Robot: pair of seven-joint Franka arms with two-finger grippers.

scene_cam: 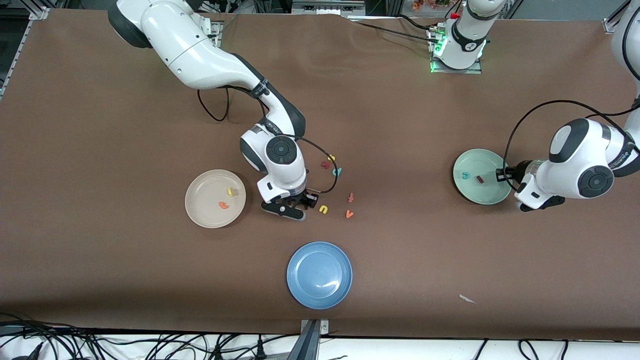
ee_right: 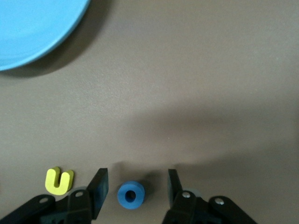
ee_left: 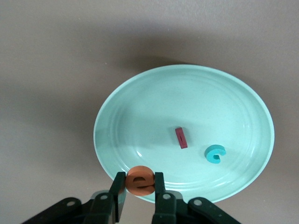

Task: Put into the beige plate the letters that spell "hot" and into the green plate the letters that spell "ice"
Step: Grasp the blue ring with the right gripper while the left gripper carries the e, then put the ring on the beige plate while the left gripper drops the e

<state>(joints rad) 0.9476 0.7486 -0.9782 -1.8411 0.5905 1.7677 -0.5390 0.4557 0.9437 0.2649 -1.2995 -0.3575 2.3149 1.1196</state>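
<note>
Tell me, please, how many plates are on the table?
3: the beige plate toward the right arm's end, the green plate toward the left arm's end, and the blue plate between them, nearest the front camera.

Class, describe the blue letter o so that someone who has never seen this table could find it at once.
Start at the beige plate toward the right arm's end of the table. Beside it the right hand is low over the table, fingers open. The blue letter o lies flat on the table between those fingers, beside a yellow u. It is the only blue, ring-shaped letter.
</note>
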